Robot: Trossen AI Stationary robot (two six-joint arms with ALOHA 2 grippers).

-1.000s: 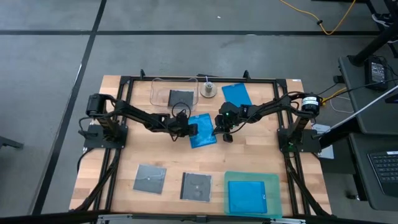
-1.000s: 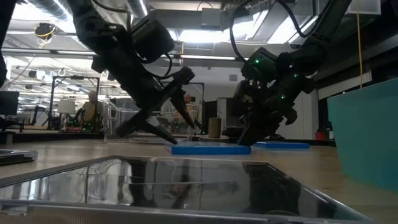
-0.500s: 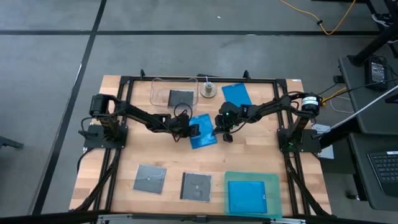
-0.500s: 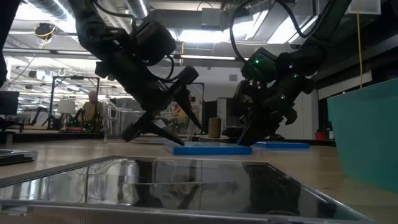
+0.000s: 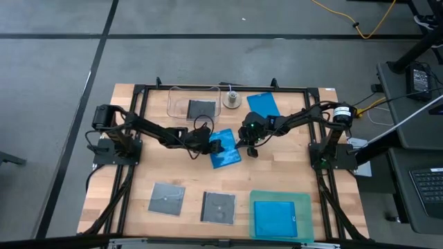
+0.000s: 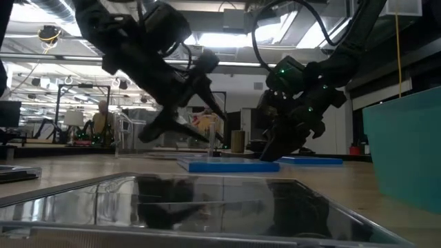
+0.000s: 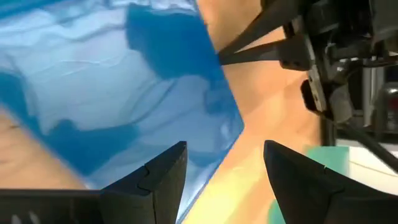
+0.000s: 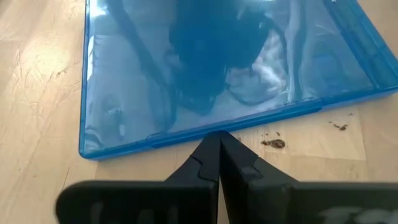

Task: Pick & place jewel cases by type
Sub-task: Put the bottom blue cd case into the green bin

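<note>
A bright blue jewel case point(image 5: 225, 147) lies flat on the table's middle. My left gripper point(image 5: 212, 144) hovers open over its left part, its fingers point(image 7: 165, 171) spread above the blue plastic point(image 7: 124, 93) without touching. My right gripper point(image 5: 247, 145) is shut at the case's right edge. A second blue case point(image 5: 263, 104) lies toward the far edge, and a third point(image 5: 275, 218) rests in the teal tray point(image 5: 304, 200). Two grey-black cases point(image 5: 167, 199) point(image 5: 219, 207) lie near the front edge. Another grey-black case point(image 5: 202, 108) sits in the clear tub point(image 5: 176, 104). My right gripper point(image 8: 219, 135) sets its shut fingertips against the blue case's long right edge point(image 8: 180, 135). It comes slanting down from the table's right side. The case point(image 6: 227, 165) stays flat on the table.
A small grey cylinder point(image 5: 232, 99) stands beside the tub near the far edge. A black frame point(image 5: 208, 88) runs around the table. Bare wood shows between the middle case and the front row.
My left gripper has risen from table level beside the blue case's left end and now hangs above it, still open. My right gripper has stayed shut at the case's right edge.
</note>
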